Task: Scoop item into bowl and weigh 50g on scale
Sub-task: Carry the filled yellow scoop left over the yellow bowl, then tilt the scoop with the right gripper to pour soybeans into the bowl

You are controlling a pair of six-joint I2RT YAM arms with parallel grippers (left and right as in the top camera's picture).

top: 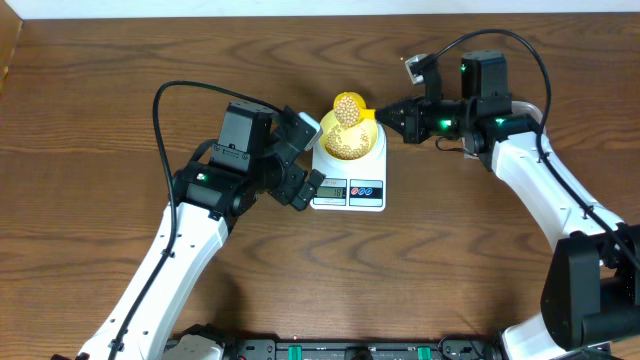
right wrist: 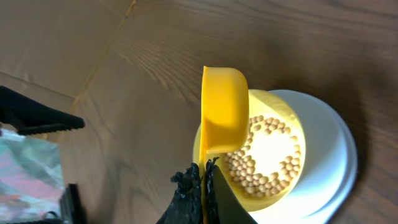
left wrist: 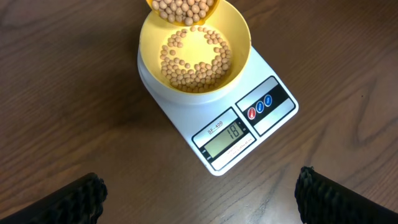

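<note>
White arms (top: 172,258); black joints (top: 240,135), cables (top: 158,118); green LEDs (top: 441,125)

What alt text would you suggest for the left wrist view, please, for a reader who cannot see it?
A pale yellow bowl holding a ring of tan beans sits on a white scale whose display appears to read 18. A yellow scoop full of beans hangs over the bowl's far rim. The left tool, open, shows only dark fingertips in the bottom corners.

Top-down overhead; both wrist views close above bowl (left wrist: 239,40) and scale (left wrist: 267,121).
</note>
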